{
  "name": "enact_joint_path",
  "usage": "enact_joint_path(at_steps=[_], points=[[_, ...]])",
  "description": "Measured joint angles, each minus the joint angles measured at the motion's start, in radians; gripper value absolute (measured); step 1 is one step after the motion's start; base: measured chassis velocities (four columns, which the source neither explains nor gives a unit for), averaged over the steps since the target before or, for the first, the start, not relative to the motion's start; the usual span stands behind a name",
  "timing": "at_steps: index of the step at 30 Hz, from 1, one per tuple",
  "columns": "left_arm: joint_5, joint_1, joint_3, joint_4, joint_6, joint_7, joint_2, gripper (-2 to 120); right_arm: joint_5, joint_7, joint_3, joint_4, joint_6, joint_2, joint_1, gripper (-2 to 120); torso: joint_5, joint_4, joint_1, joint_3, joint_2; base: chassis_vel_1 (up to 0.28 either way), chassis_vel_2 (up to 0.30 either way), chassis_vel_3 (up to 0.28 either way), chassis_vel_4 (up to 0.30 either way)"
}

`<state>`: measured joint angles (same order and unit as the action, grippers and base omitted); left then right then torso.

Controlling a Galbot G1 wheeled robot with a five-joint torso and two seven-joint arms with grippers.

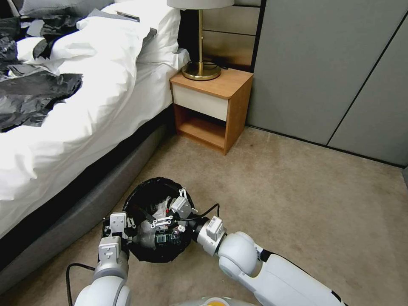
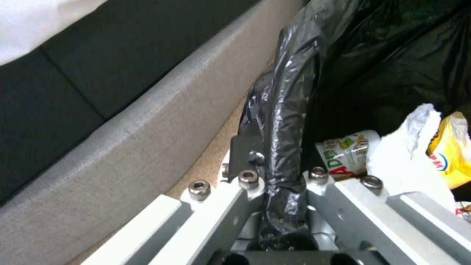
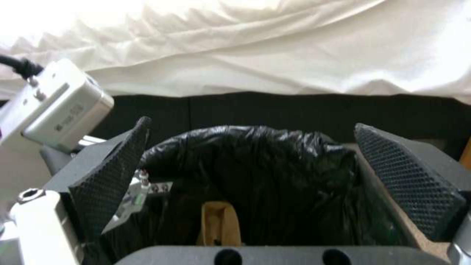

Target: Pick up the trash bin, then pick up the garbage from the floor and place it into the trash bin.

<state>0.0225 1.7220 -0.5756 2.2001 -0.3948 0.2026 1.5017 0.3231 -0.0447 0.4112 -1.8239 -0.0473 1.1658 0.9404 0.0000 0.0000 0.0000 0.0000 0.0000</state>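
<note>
Both arms reach forward and down from the bottom of the head view, their wrists bent toward each other.

The left arm rises near the lower left corner, its forearm pointing straight ahead. The left gripper (image 1: 127, 225) is clamped on the bin (image 1: 140, 197) at the near-left rim; in the left wrist view the black liner fold is pinched between its jaws.

The right arm comes in from the lower right, elbow low, forearm angled up and to the left. The right gripper (image 1: 163, 216) hangs over the bin's mouth, and in the right wrist view its two textured pads (image 3: 115, 176) stand wide apart with nothing between them.
</note>
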Motion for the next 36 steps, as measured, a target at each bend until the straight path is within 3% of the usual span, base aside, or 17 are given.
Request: enact_joint_path(at_steps=[7, 11, 13, 18, 21, 26, 30, 36], points=[[0.000, -0.005, -0.001, -0.008, 0.000, 0.000, 0.000, 0, -0.009, 0.001, -0.031, -0.049, 0.000, -0.005, -0.005, 100, 0.0000, 0.0000, 0.000, 0.000, 0.000, 0.000, 0.000, 0.000, 0.000], [0.000, -0.009, -0.004, -0.023, -0.001, 0.000, -0.005, 0, -0.017, 0.030, -0.089, -0.140, 0.000, -0.015, 0.001, 100, 0.0000, 0.0000, 0.000, 0.000, 0.000, 0.000, 0.000, 0.000, 0.000], [0.000, -0.016, -0.005, -0.036, -0.001, -0.001, -0.011, 0, -0.019, 0.064, -0.160, -0.234, 0.017, -0.018, 0.033, 100, 0.0000, 0.0002, 0.000, 0.000, 0.000, 0.000, 0.000, 0.000, 0.000], [-0.007, -0.030, -0.006, -0.055, -0.001, -0.001, -0.016, 0, -0.055, 0.082, -0.284, -0.317, 0.027, -0.002, 0.110, 100, 0.0001, 0.0000, 0.000, 0.000, 0.000, 0.000, 0.000, 0.000, 0.000], [-0.010, -0.042, -0.002, -0.081, -0.001, 0.000, -0.027, 0, -0.122, 0.104, -0.431, -0.376, 0.023, 0.015, 0.240, 100, 0.0002, -0.0001, 0.000, 0.000, 0.000, 0.000, 0.000, 0.000, 0.000], [-0.009, -0.049, 0.003, -0.091, -0.001, 0.001, -0.027, 0, -0.150, 0.141, -0.524, -0.393, 0.005, 0.046, 0.367, 100, 0.0005, 0.0000, 0.000, 0.000, 0.000, 0.000, 0.000, 0.000, 0.000], [-0.011, -0.054, 0.006, -0.090, -0.002, 0.000, -0.024, 0, -0.202, 0.157, -0.628, -0.372, -0.052, 0.137, 0.503, 100, 0.0001, -0.0001, 0.000, 0.000, 0.000, 0.000, 0.000, 0.000, 0.000], [-0.018, -0.047, -0.001, -0.077, -0.009, -0.002, -0.032, 0, -0.226, 0.145, -0.647, -0.326, -0.090, 0.186, 0.555, 100, -0.0004, -0.0001, 0.000, 0.000, 0.000, 0.000, 0.000, 0.000, 0.000]])
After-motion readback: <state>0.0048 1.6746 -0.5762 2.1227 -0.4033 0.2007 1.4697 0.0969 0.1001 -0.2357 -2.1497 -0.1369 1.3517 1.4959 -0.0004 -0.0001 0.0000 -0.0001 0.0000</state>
